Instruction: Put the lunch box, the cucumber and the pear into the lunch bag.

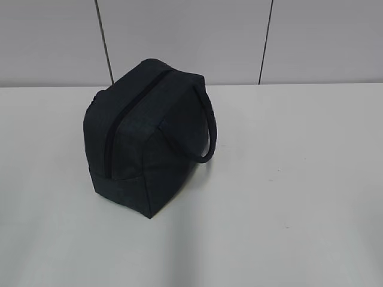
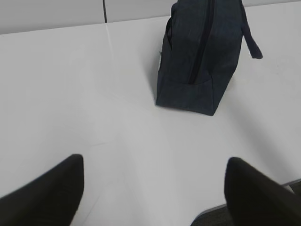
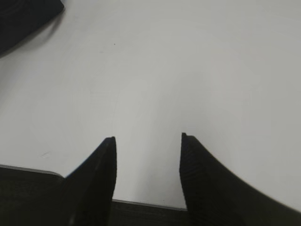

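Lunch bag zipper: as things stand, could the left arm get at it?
Probably yes. In the left wrist view the lunch bag stands upright ahead of the left gripper, whose jaws are open and empty, with only bare table between. The closed zipper runs up the end facing that camera.

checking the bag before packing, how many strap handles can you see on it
1 shows clearly: a looped strap handle hanging off the right side of the lunch bag in the exterior view. A second on the far side may be hidden.
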Motion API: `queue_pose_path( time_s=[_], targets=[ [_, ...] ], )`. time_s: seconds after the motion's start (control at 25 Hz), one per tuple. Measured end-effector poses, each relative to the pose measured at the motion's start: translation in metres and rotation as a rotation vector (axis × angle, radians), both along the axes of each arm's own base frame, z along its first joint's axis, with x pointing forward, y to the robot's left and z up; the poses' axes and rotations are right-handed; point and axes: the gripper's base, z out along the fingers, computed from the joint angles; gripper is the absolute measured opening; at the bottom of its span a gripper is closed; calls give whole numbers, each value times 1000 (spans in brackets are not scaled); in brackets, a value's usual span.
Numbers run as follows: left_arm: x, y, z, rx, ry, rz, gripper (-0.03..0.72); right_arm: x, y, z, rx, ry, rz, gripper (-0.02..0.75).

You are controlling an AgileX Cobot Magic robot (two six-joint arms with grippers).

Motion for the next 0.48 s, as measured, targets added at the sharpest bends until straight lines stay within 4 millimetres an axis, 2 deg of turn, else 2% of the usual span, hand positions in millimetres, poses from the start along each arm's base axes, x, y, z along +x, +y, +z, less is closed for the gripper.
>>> queue_pose_path(
  time_s=[0.48],
  targets=[
    [1,4,0,39,-3,24,540,0,0,0,2,-4,-1,355]
  ],
)
